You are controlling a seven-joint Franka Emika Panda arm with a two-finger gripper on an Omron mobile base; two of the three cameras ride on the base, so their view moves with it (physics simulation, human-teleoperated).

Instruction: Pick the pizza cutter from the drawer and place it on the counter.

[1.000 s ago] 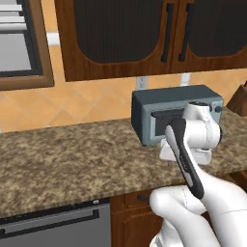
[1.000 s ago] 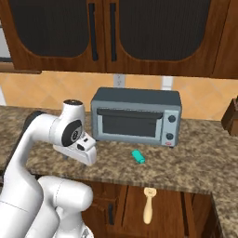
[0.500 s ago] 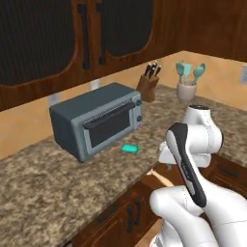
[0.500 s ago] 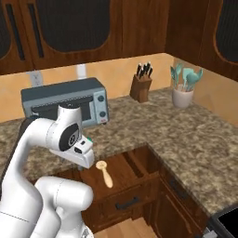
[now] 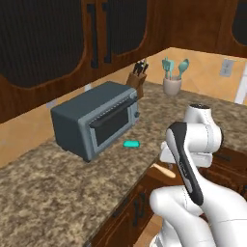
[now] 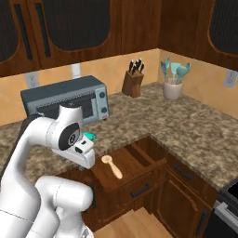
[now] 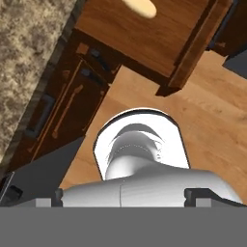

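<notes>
Where the two runs of dark wood cabinets [image 6: 93, 28] meet in a corner, the speckled granite worktop [image 6: 195, 125] bends with them and carries most of what stands in the scene. Below its edge the drawer [image 6: 132, 165] is pulled out, its flat wood-grain floor exposed and its dark bar handle facing the room. The white arm rises in front of it, and the end effector [image 6: 83, 160], hanging beside the drawer's near left corner in the right base view, has its jaws spread wide and holds nothing; its fingertips are hard to make out. On the worktop, the grey toaster oven [image 5: 96, 123] sits against the wall, its glass door toward the room. Further along, in the corner, a wooden knife block [image 6: 132, 81] stands tilted with dark handles sticking up, and near it a pale cup [image 6: 172, 89] holds teal-headed spatulas [image 6: 175, 70]. The pizza cutter [image 6: 112, 166] lies flat on the drawer floor, round disc end toward the toaster oven side and tapered handle pointing toward the drawer front, apart from the end effector; in the hand view its pale handle end shows at the top edge on the drawer's wood. Smallest of all, a teal bar-shaped object [image 5: 130, 143] lies on the worktop just in front of the toaster oven.
</notes>
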